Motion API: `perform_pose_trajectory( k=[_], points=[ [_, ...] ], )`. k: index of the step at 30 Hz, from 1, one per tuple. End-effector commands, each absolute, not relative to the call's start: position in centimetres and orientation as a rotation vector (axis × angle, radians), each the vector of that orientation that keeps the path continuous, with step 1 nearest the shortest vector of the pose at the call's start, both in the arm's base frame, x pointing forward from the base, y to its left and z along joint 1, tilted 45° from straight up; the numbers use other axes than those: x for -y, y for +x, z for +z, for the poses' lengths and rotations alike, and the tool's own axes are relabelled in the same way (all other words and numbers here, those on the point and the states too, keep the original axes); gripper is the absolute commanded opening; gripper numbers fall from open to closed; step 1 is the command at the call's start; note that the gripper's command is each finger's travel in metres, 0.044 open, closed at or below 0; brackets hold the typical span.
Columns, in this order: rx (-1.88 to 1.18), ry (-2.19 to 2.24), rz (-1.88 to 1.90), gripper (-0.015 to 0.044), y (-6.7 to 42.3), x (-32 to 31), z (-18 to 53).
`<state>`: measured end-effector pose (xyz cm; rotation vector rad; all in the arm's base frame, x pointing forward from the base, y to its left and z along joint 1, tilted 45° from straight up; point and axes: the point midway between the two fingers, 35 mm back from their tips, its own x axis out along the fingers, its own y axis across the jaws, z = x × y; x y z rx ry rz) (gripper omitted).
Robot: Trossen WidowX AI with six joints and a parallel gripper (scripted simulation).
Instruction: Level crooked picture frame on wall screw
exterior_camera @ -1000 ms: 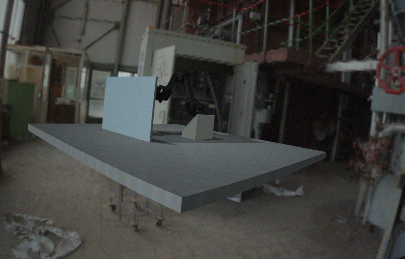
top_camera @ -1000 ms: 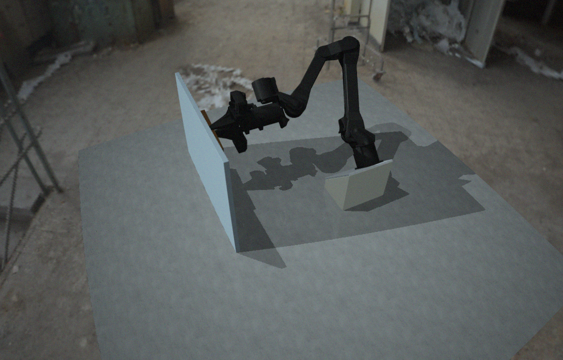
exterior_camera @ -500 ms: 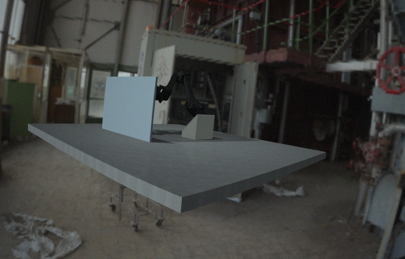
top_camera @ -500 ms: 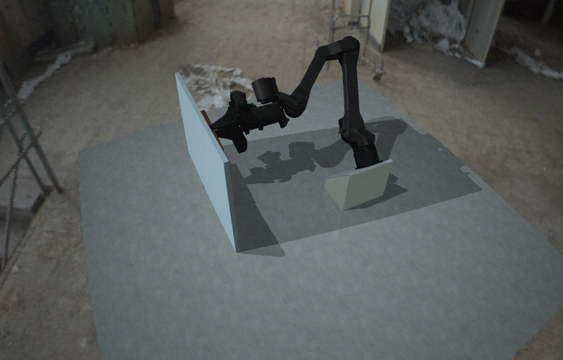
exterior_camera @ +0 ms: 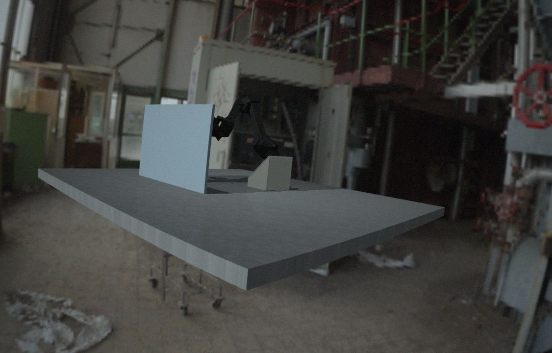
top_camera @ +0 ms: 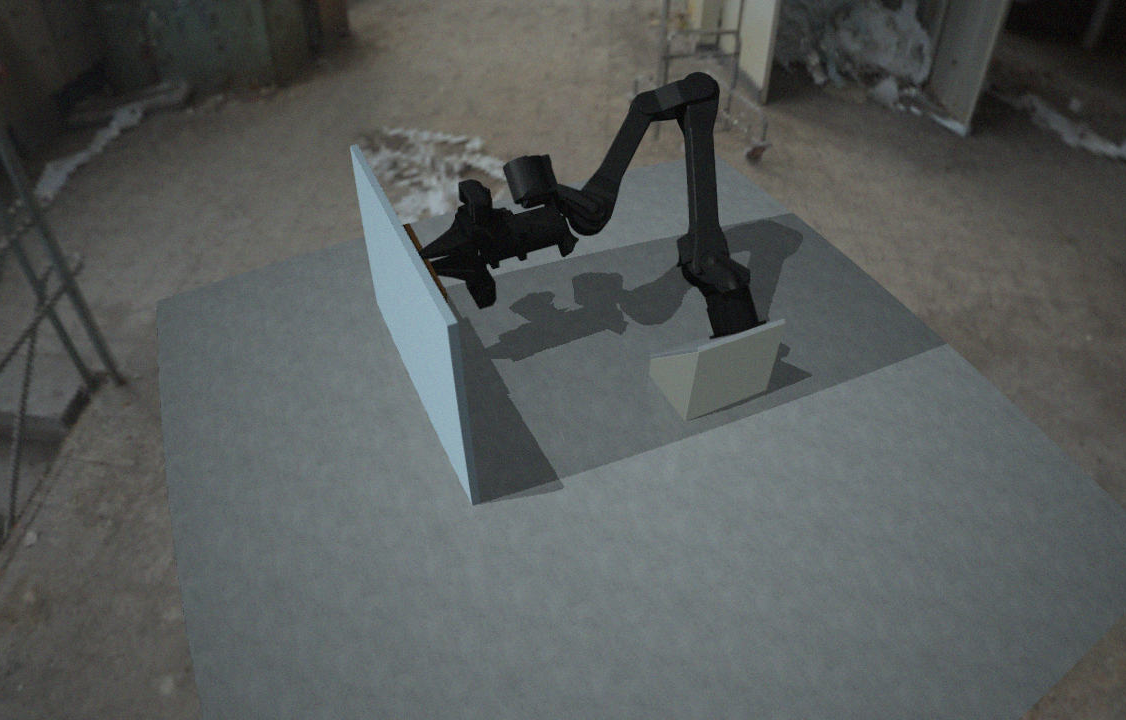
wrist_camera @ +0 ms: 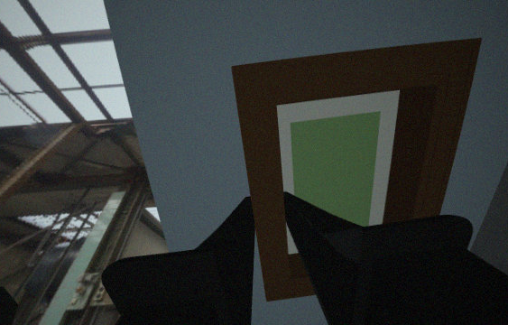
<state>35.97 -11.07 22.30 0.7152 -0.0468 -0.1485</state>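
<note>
The picture frame (wrist_camera: 357, 60) (top_camera: 411, 238), brown with a white border and a green centre, is against the light blue wall panel (top_camera: 410, 322) (exterior_camera: 175, 140) (wrist_camera: 181, 90). In the wrist view its top edge climbs to the right; the camera looks at it from an angle, so I cannot tell its true tilt. My gripper (wrist_camera: 266, 199) (top_camera: 426, 258) is shut on the frame's left side bar in the lower half, one finger on each side of it. The fingers cover part of the lower frame. The screw and the notched strip are hidden. The exterior camera sees only the panel's back.
The panel stands upright on the grey table (top_camera: 603, 582) (exterior_camera: 313, 228). A beige wedge-shaped block (top_camera: 733, 371) (exterior_camera: 279, 173) stands by the arm's base (top_camera: 731, 308). The arm (top_camera: 703, 170) reaches from there to the panel, above the table.
</note>
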Motion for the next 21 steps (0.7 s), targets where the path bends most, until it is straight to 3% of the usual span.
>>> perform_pose_trajectory(
  k=[1,13,21],
  points=[
    [0.049,0.748,-0.146,0.0,35.95,11.12,22.31],
    [0.053,0.801,-0.145,0.0,35.94,11.17,22.3],
    [0.051,0.782,-0.147,0.021,35.95,11.13,22.27]
  ],
)
